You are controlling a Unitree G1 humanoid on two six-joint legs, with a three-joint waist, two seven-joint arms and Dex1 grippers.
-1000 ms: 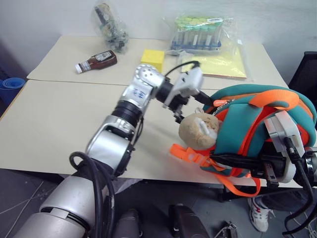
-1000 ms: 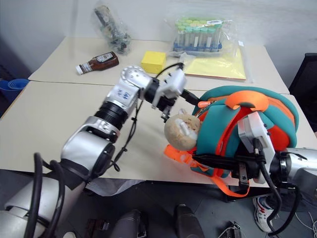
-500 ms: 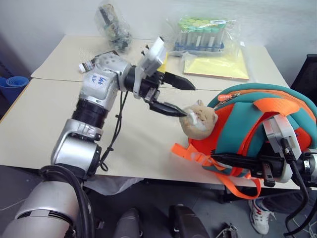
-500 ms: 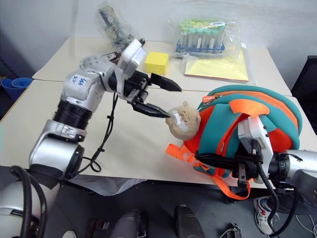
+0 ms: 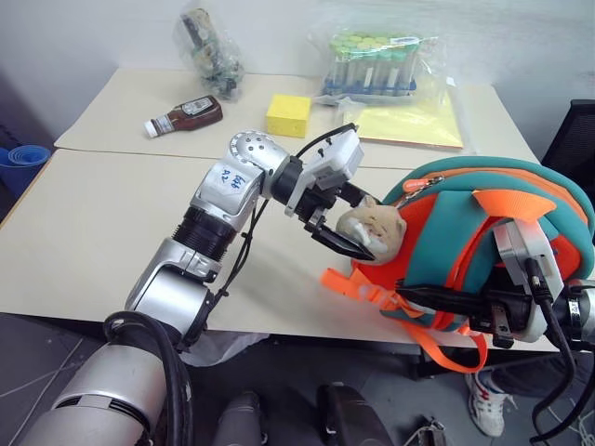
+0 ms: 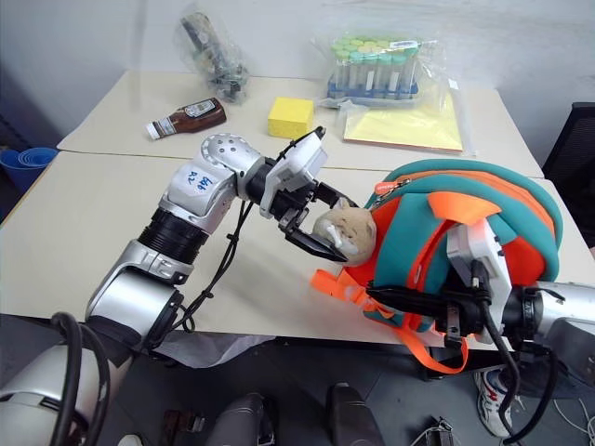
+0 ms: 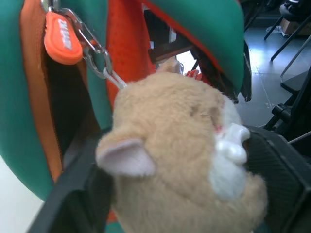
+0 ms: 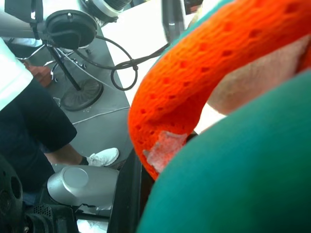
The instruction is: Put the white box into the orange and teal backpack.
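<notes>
The orange and teal backpack (image 5: 483,223) lies on its side at the table's right front edge. Its tan plush charm (image 5: 376,230) hangs at the near-left side. My left gripper (image 5: 351,223) reaches in from the left, one black finger above the charm and one below. In the left wrist view both fingers (image 7: 73,204) press against the plush (image 7: 180,160), beside an orange zip tag (image 7: 63,31). My right gripper (image 5: 418,299) is shut on the backpack's lower edge by the orange straps. The white box is out of view.
At the back of the table (image 5: 93,214) are a yellow block (image 5: 287,114), a brown sauce bottle (image 5: 182,116), a clear bag of oddments (image 5: 209,46), a bag of capped tubes (image 5: 372,65) and a yellow folder (image 5: 409,121). A person's shoe (image 5: 483,404) is on the floor at right.
The left gripper, wide open and left of the charm half a second ago, has moved across to the plush and its fingers are closing around it. The right gripper has kept still.
</notes>
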